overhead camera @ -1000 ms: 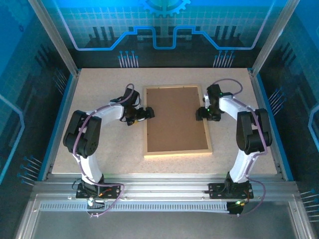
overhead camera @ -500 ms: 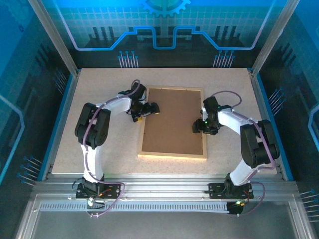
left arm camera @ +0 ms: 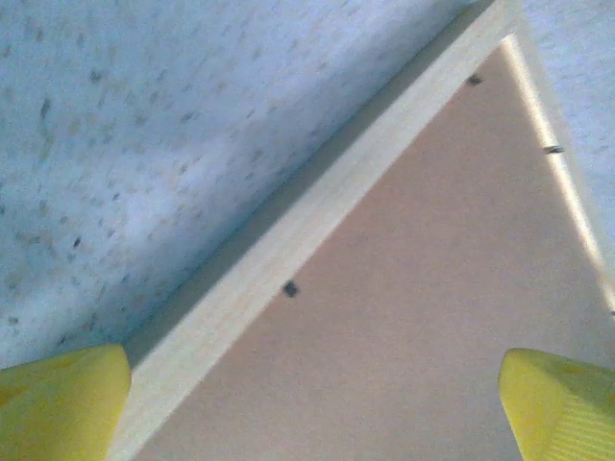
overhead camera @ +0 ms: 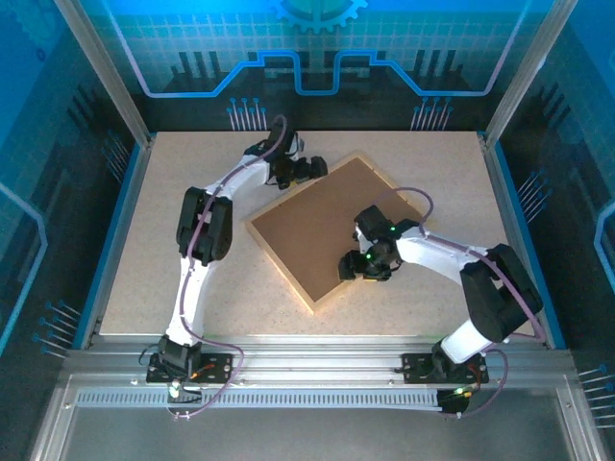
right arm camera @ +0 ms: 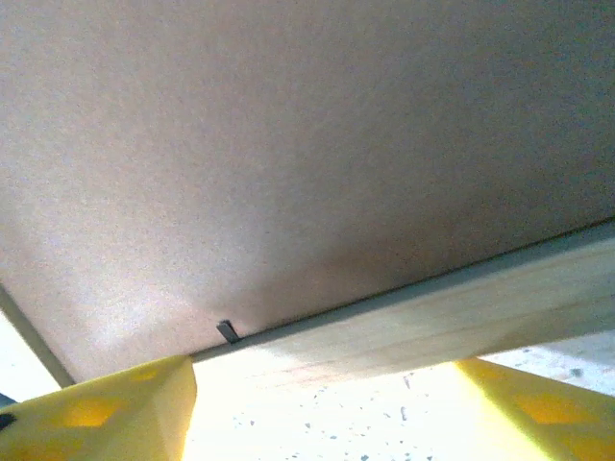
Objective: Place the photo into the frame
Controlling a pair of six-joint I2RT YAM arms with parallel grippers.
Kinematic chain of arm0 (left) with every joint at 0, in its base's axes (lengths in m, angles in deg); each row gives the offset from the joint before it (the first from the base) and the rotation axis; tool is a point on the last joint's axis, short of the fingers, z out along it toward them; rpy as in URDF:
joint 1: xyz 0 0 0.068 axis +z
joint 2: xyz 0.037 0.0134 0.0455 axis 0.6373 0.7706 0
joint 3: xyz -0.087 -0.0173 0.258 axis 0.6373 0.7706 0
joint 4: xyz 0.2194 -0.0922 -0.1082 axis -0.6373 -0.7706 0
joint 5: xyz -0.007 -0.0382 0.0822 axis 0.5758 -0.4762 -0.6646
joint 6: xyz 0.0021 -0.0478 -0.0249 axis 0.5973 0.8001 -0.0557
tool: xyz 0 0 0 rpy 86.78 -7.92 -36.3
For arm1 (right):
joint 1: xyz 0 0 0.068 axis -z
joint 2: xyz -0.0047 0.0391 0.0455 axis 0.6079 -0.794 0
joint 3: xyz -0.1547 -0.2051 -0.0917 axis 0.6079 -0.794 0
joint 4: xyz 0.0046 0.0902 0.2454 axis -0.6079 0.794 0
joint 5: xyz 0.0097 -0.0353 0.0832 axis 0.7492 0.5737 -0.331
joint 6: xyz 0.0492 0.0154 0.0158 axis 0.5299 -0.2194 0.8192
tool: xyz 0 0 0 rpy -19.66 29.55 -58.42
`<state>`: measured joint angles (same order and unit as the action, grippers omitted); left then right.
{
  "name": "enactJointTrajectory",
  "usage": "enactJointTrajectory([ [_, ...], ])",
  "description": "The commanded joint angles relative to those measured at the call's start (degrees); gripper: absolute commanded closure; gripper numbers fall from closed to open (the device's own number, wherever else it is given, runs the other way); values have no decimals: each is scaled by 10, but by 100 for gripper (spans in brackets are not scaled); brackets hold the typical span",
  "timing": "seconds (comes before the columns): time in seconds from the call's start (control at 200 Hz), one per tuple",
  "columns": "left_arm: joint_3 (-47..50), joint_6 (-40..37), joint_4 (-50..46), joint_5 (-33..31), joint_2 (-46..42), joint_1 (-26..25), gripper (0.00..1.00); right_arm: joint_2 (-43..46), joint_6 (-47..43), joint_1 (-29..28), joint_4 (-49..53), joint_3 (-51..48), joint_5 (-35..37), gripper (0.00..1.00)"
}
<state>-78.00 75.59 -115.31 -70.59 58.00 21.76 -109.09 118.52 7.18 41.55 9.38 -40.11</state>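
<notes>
on the speckled bench [overhead camera: 144, 240] the frame [left arm camera: 279, 259] lies askew, face down. we see left jaws and right jaws wide open, the left astride a rail.

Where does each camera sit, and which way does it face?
Top external: above and behind the robot, looking down at the table; left arm, right arm and the frame show.
Left wrist: on the left arm, facing a frame corner; its yellow fingers show.
Right wrist: on the right arm, facing a frame rail; its yellow fingers show.
Shared: the frame's brown backing board.
</notes>
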Motion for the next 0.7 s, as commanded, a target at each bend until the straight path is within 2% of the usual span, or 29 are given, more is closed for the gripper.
enactJointTrajectory([
  [0.0, -29, -25, -34, 9, -33, 46, 1, 42, -23, 55, -14, 21, 15, 25],
  [0.095, -7, -37, -43, -9, -72, 68, 1, 52, -53, 111, -18, 39, 13, 21],
  [0.205, 74, -48, -36, -40, -138, 73, 1, 28, -94, 162, -21, 92, 36, 18],
  [0.29, 181, -28, 4, -46, -202, 73, 1, -20, -122, 197, -26, 147, 49, 13],
  [0.545, 515, 60, 142, -43, -404, 65, 1, -194, -172, 292, -46, 310, 60, 14],
  [0.695, 623, 98, 162, -69, -465, 30, 1, -264, -191, 318, -40, 366, 51, 14],
])
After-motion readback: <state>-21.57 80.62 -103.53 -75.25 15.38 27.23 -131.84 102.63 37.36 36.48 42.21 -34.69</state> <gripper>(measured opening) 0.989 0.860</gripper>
